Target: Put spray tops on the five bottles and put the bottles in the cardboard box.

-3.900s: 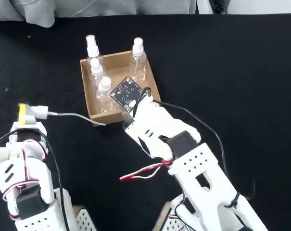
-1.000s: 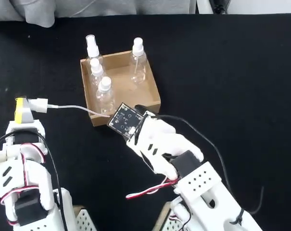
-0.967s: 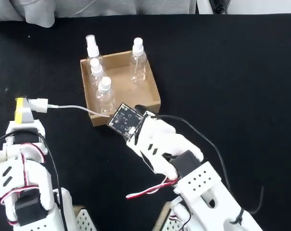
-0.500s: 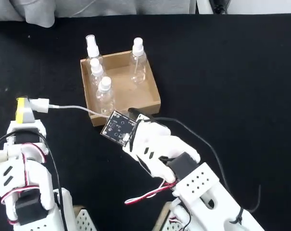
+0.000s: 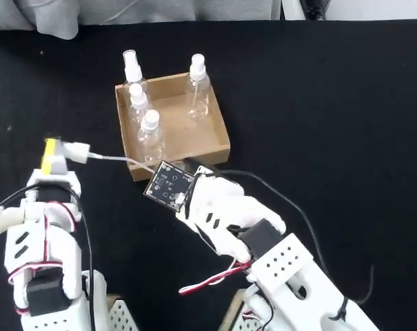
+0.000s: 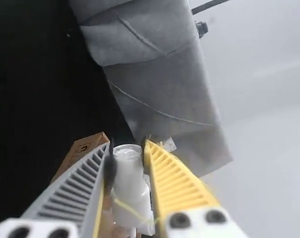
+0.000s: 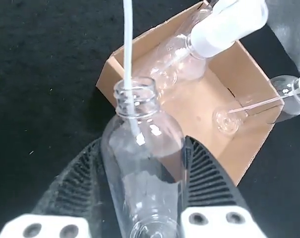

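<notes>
Right wrist view: had the right gripper [image 7: 144, 173] clamped on the open bottle [image 7: 140, 124] beside the cardboard box [image 7: 111, 74], neck up for the dip tube [image 7: 127, 49], left gripper [image 6: 127, 163] seemingly pinching the spray top [image 6: 127, 181]

Table [image 5: 332, 103]: flat surface under black cloth. Bears one open brown cardboard box [image 5: 177, 117], just beyond the right gripper [image 7: 142, 168]. Crumpled grey fabric [image 5: 49, 14] lies along the edge, well beyond the left gripper [image 6: 127, 163].
</notes>
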`<state>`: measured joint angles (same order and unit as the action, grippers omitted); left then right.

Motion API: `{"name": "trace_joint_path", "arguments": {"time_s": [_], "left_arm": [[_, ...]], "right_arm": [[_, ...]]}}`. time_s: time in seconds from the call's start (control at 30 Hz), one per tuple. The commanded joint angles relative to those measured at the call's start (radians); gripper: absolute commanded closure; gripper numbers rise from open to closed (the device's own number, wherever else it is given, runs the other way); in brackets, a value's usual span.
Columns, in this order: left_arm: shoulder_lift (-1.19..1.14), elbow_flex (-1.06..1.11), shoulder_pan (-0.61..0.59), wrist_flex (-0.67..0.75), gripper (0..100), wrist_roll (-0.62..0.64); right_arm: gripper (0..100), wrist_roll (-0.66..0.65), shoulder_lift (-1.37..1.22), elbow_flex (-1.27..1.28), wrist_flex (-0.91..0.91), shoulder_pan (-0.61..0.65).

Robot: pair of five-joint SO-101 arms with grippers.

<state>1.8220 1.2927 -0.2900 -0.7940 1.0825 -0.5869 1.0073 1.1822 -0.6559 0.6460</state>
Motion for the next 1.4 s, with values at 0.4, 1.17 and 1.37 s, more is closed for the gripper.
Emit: {"name": "trace_joint_path", "arguments": {"time_s": [0.4,1.17,1.37], "left_arm": [[0.003,0.008,0.122,0.015,97,-0.054],[0.002,0.03,0.285,0.018,97,-0.095],[0.002,0.031,0.323,0.02,97,-0.095]], "right_arm": [[91.0,-0.008,0.045,-0.007,0.032,0.012],[90.7,0.04,0.045,-0.008,0.032,0.014],[90.7,0.04,0.045,-0.007,0.032,0.014]]}}
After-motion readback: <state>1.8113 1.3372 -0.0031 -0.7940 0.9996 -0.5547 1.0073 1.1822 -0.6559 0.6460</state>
